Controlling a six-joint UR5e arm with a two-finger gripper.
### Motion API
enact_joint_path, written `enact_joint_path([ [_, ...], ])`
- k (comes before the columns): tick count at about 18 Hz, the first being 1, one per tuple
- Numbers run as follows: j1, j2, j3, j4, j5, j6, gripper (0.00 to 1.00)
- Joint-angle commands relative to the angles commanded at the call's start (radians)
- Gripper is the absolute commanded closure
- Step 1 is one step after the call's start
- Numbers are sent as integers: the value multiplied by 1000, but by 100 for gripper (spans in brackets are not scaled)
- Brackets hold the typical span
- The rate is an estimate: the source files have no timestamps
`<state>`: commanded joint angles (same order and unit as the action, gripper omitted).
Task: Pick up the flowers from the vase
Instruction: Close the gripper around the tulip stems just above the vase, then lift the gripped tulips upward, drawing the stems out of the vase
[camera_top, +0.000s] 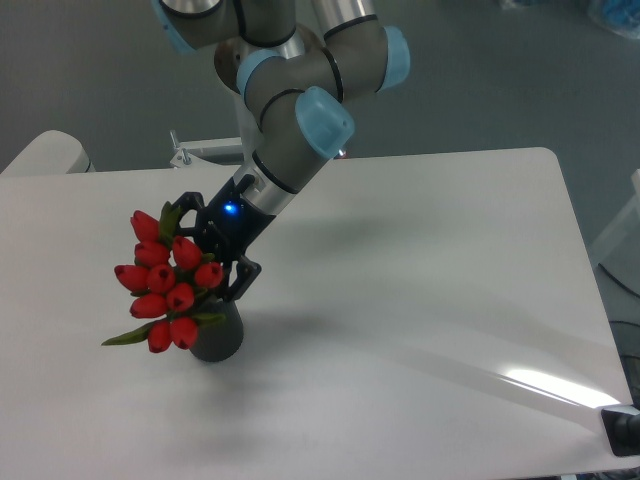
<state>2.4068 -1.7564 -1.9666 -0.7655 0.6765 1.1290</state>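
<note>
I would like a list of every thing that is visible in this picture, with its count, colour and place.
flowers: one bunch, red buds with green leaves, standing in the vase at the table's left part
vase: one, dark grey, on the table under the flowers
table: one, white, fills most of the view
gripper: one, black with a blue light, right beside the flowers, fingers spread on either side of the bunch
arm: one, grey with light blue caps, reaching down from the top
</note>
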Motion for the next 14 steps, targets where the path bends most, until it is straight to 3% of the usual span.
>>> enact_joint_path([
  [8,2,2,0,0,0,5,44],
  [14,2,2,2,6,0,11,56],
])
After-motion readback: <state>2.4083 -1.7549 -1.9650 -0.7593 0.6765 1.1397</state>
